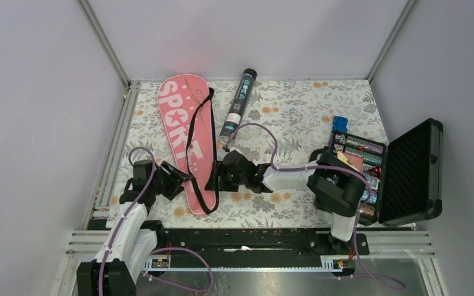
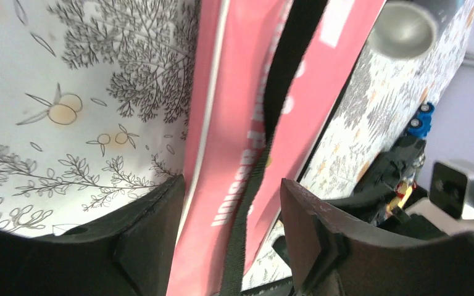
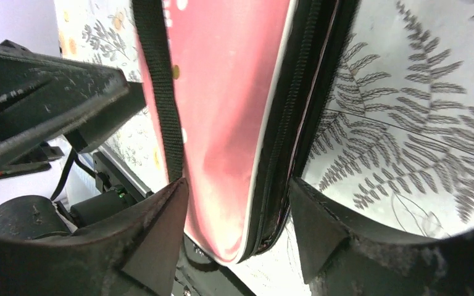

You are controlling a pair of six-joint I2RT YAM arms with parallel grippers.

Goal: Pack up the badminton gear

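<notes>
One pink "SPORT" bag (image 1: 176, 114) lies flat on the counter (image 1: 296, 117), left of centre, with its narrow end nearest. Left fingers (image 2: 151, 216) and right fingers (image 3: 154, 216) stand apart, flanking that narrow end. A black strap (image 1: 192, 142) runs lengthwise across the bag. A black tube (image 1: 237, 105) lies just right of the wide far end. An open black case (image 1: 413, 172) and a blue toy (image 1: 340, 123) sit close together at the right.

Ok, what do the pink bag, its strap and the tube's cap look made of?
Pink SPORT bag: smooth, faintly glossy synthetic, probably coated fabric; zipper edge. Strap: black woven webbing, ribbed texture shows. Tube cap: dull silvery, metal or plastic.
</notes>
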